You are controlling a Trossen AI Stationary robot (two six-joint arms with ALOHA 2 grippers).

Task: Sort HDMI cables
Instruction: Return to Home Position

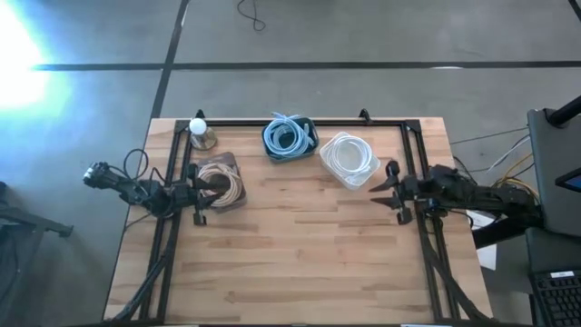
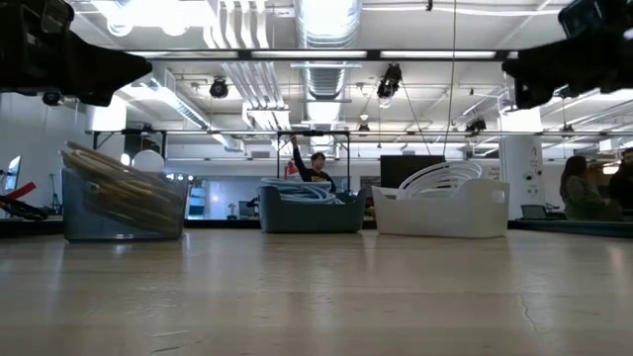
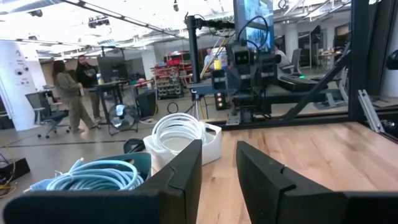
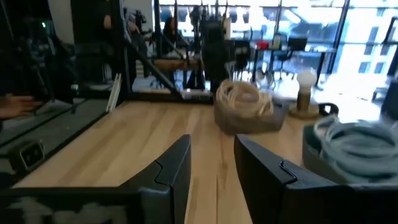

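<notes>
The left arm holds still and the right arm moves at the table's sides with the sorting seemingly finished. The HDMI cables sit in three bins along the far half of the wooden table (image 1: 300, 254): beige-tan coils (image 1: 222, 184) in the dark bin (image 2: 124, 222) on the left, light blue coils (image 1: 287, 136) in the blue bin (image 2: 309, 218) at the middle, and white coils (image 1: 347, 154) in the white bin (image 2: 440, 213) to its right. No coil lies loose on the boards in any view. How many coils each bin holds cannot be counted, since they overlap.

The left gripper (image 1: 201, 193) hovers at the left edge, over the dark bin, its jaws apart and holding nothing. The right gripper (image 1: 381, 191) moves at the right edge, just beside the white bin, its jaws likewise apart and empty. From table height both arms show only as dark shapes high in the upper corners, well above the bins.

A small white globe on a stand (image 1: 200, 133) sits at the far left corner, apart from the work. By these pictures, what is left appears to be only parking the arms.
</notes>
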